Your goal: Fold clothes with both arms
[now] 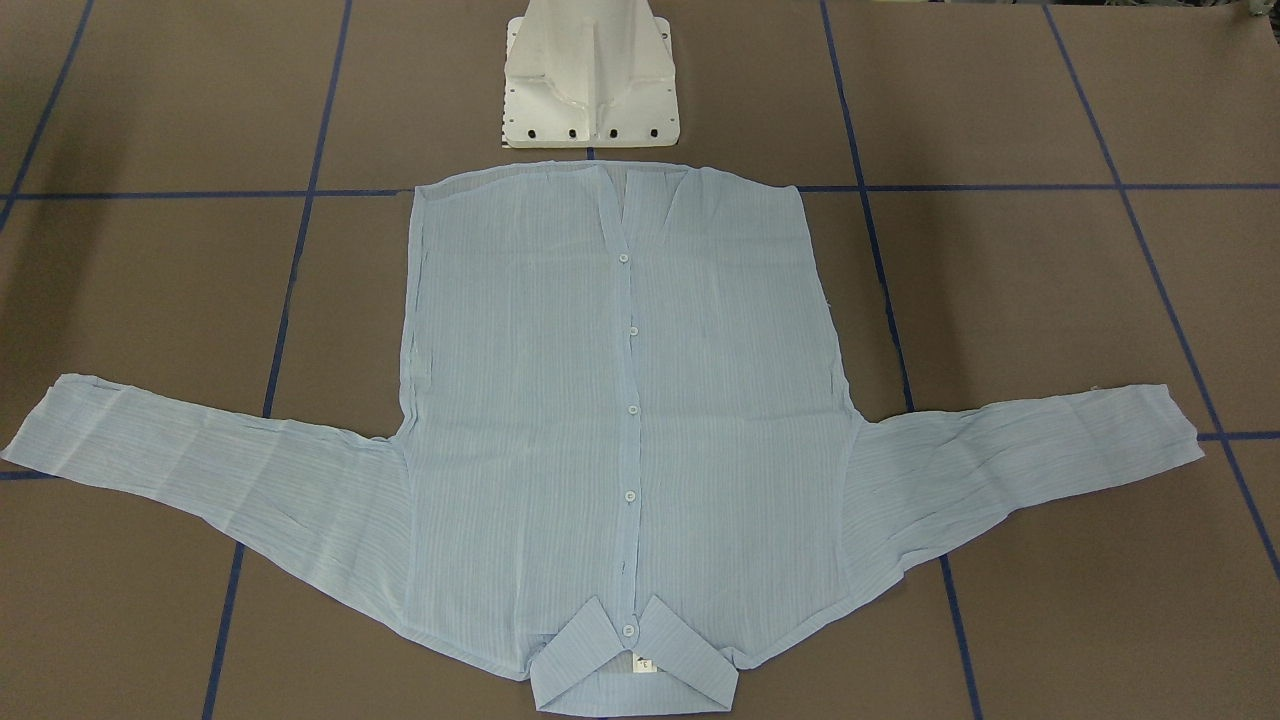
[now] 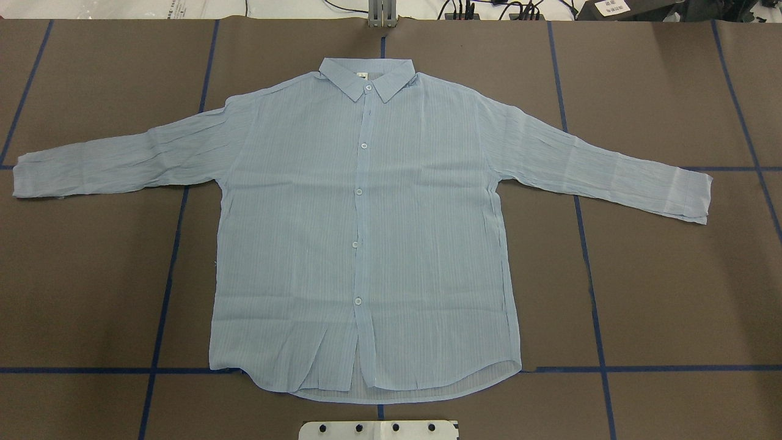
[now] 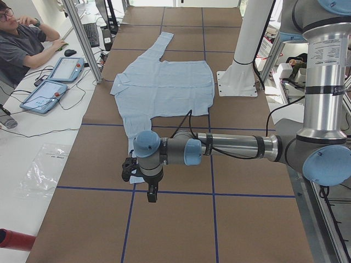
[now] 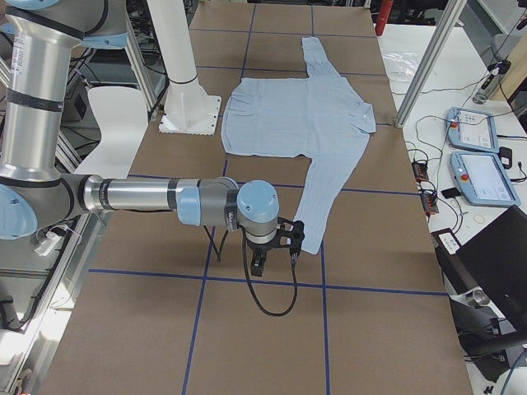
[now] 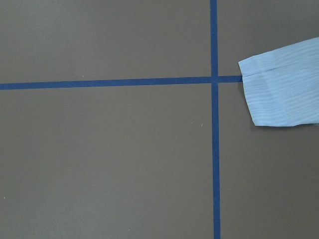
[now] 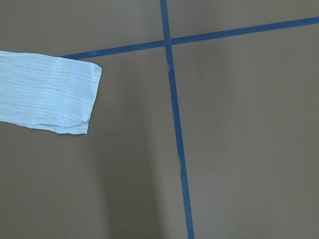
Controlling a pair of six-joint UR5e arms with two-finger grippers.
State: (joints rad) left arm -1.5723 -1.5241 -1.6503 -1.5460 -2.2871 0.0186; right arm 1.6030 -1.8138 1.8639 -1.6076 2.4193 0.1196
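The pale-blue button-up shirt (image 2: 366, 232) is spread flat, front up, in the middle of the brown table (image 2: 672, 293). It's buttoned, with both sleeves stretched out to the sides. The collar (image 2: 366, 76) points away from the robot. The hem sits just in front of the white pedestal (image 1: 590, 80), close to it but not touching. Blue tape lines (image 2: 165, 275) grid the tabletop and run under the fabric.

Nothing lies on the shirt itself. The only things in the way are the arms at the sleeve ends. In the left side view, the left arm (image 3: 230, 147) reaches out well above the table, and its wrist covers the tip of the near sleeve. The left gripper (image 3: 151, 194) hangs pointing down there, and you can't tell whether its fingers are apart or together. It's the same on the other side, where the right arm (image 4: 148, 196) is stretched out. The right gripper (image 4: 259, 263) is just beside the near cuff, and its finger spread can't be made out either. Each wrist camera only catches a cuff (image 5: 284, 84) next to a tape crossing, no fingers.

Off the table, an operator (image 3: 22, 44) sits by two teach pendants (image 3: 45, 94). An aluminium post (image 3: 82, 38) and a clear plastic bag (image 3: 46, 170) are on that side too.
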